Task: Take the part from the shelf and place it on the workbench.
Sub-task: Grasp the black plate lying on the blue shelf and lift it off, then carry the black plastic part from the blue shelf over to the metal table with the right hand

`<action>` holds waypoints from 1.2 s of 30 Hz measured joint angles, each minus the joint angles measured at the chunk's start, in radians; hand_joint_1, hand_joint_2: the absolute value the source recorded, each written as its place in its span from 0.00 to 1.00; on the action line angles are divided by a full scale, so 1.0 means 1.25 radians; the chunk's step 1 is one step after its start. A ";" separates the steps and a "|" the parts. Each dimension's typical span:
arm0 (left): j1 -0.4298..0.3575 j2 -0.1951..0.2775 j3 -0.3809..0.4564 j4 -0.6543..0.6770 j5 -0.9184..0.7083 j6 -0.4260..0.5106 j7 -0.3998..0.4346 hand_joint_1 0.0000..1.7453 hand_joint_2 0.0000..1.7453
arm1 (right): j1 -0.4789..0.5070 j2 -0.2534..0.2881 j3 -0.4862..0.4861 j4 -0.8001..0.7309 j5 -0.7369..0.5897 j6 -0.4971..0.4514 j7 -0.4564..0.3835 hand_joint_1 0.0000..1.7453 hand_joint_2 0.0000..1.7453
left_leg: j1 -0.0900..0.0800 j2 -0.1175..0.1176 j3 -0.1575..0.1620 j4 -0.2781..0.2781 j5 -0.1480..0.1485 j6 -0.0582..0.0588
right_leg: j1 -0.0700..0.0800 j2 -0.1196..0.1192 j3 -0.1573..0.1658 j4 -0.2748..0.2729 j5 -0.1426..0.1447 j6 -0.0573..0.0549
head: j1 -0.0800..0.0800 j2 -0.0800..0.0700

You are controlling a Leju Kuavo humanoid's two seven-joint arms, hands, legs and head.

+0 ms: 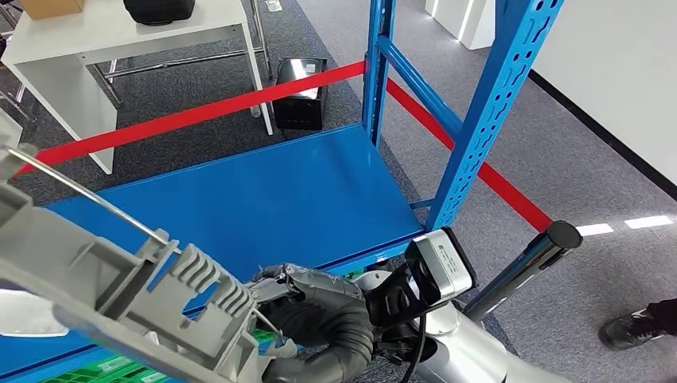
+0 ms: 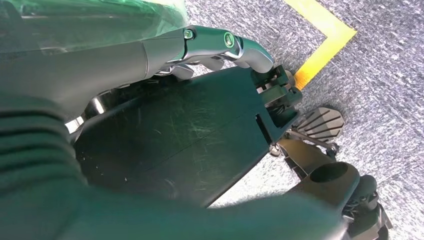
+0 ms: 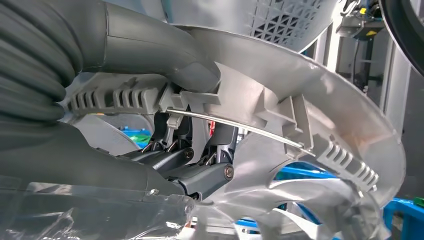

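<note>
Blue shelf point(image 1: 303, 191) w/ blue uprights, red tape across it. White counter point(image 1: 104, 36) well behind, upper left. Large grey plastic part point(image 1: 120, 295), ribbed, w/ thin metal rod, sits low left over shelf front edge. Right hand point(image 1: 319, 307) grips its edge; fingers point(image 3: 200, 172) curl under the rim, thumb on top. Left hand point(image 2: 220, 45) hangs near floor, fingers straight, apart, holding nothing.

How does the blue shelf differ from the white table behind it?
The blue shelf is a low board on perforated blue metal posts, and its visible surface is mostly bare; the white table has slim legs and carries a black object and a brown box. The shelf lies inside the red tape, the table beyond it. Both stand on grey carpet.
</note>
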 joint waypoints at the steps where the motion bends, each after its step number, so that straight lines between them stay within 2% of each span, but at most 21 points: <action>1: 0.000 0.000 0.000 0.000 0.000 0.000 0.000 0.00 1.00 | 0.002 0.000 0.000 -0.002 0.001 0.000 0.000 1.00 1.00 | 0.000 0.000 0.000 0.000 0.000 0.000 | 0.000 0.000 0.000 0.000 0.000 0.000 | 0.000 0.000; 36: -0.001 -0.002 0.001 0.000 0.030 -0.004 0.004 0.00 1.00 | 0.016 -0.003 -0.001 -0.014 0.000 -0.008 0.007 1.00 1.00 | 0.000 0.000 0.000 0.000 0.000 0.000 | 0.000 0.000 0.000 0.000 0.000 0.000 | 0.000 0.000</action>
